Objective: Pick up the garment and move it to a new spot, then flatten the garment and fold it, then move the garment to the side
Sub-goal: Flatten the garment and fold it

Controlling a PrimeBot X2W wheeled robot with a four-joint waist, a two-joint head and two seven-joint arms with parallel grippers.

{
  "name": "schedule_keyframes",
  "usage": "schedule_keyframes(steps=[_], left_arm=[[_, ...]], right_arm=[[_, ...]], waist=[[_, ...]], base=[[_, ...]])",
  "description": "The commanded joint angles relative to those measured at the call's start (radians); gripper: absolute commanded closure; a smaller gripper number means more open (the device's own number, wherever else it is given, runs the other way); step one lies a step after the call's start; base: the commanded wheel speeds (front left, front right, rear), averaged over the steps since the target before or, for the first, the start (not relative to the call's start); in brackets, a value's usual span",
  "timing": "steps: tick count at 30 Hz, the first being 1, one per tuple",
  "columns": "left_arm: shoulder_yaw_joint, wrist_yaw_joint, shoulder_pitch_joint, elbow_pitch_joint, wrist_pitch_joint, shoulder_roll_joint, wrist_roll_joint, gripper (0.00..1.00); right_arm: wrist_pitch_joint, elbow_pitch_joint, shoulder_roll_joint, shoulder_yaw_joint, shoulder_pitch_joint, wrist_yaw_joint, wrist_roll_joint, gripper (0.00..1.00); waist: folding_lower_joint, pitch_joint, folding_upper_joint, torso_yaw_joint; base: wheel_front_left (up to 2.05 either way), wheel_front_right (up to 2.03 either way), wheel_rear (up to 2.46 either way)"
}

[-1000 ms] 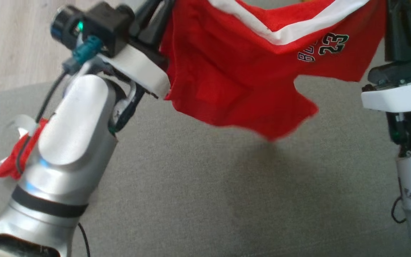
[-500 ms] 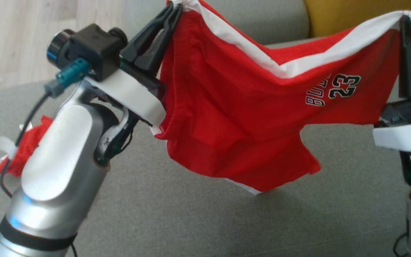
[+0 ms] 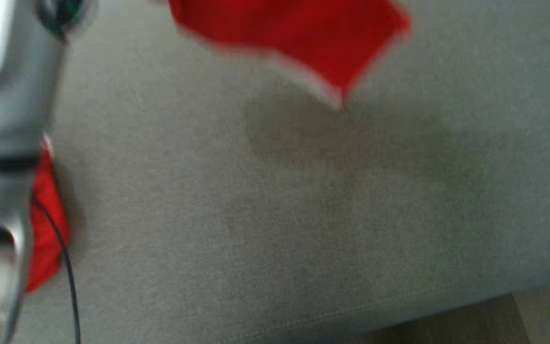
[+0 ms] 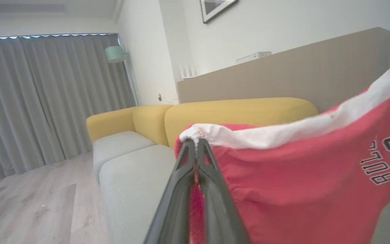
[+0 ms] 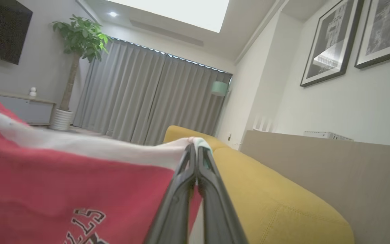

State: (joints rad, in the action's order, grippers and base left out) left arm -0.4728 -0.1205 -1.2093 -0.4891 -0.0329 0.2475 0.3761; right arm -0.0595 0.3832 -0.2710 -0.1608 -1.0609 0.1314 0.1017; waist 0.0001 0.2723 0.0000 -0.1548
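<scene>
In the left wrist view the left gripper (image 4: 195, 146) rises from bottom centre, its 2 fingers clamped on the white waistband of the red garment (image 4: 283, 189), which fills the lower right. In the right wrist view the right gripper (image 5: 195, 148) pinches the band's other end at centre. In the blurred head view the garment's hem hangs at top centre over the grey cushion (image 3: 280, 229).

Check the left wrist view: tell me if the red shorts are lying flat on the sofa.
No, the red shorts hang in the air, white waistband pinched in the left hand.
</scene>
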Motion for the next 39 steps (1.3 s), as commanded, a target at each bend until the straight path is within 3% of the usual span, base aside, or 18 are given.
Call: schedule_keyframes(steps=[1,2,5,10,15,21,29,39], left_arm=[[0.038,-0.002,-0.075,0.004,-0.021,0.038,-0.014,1.0],[0.048,-0.002,-0.151,-0.08,-0.077,0.027,-0.022,1.0],[0.057,-0.002,-0.227,-0.183,-0.162,0.004,-0.025,1.0],[0.052,-0.004,-0.228,-0.267,-0.223,-0.051,-0.023,1.0],[0.029,-0.008,-0.084,-0.237,-0.228,-0.078,-0.023,1.0],[-0.026,-0.01,0.222,-0.138,-0.229,-0.054,-0.042,1.0],[-0.134,-0.01,0.58,-0.022,-0.229,0.004,-0.055,1.0],[-0.197,-0.01,0.78,0.064,-0.229,0.031,-0.069,1.0]], right_arm=[[-0.027,0.001,-0.003,-0.007,-0.058,-0.001,-0.009,1.0],[-0.102,0.109,0.01,0.007,-0.162,-0.001,-0.027,1.0],[-0.174,0.237,0.034,0.041,-0.262,-0.001,-0.064,1.0],[-0.201,0.364,0.084,0.045,-0.255,-0.001,-0.093,1.0],[-0.202,0.433,0.093,-0.025,-0.125,-0.001,-0.039,1.0],[-0.188,0.52,0.051,-0.199,0.045,-0.001,0.118,1.0],[-0.066,0.406,-0.102,-0.443,0.282,-0.001,0.346,1.0],[0.05,0.224,-0.28,-0.564,0.486,-0.001,0.49,1.0]], waist=[[-0.0001,0.08,0.0,-0.036],[-0.0001,0.101,0.0,-0.039],[-0.0001,0.122,0.0,-0.039],[-0.0001,0.14,0.0,-0.025],[-0.0001,0.129,0.0,-0.004],[-0.0001,0.051,0.0,0.012],[-0.0001,-0.071,0.0,0.023],[-0.0001,-0.155,0.0,0.024]], base=[[0.0,0.0,0.0],[0.0,0.0,0.0],[0.0,0.0,0.0],[0.0,0.0,0.0],[0.0,0.0,0.0],[0.0,0.0,0.0],[0.0,0.0,0.0],[0.0,0.0,0.0]])
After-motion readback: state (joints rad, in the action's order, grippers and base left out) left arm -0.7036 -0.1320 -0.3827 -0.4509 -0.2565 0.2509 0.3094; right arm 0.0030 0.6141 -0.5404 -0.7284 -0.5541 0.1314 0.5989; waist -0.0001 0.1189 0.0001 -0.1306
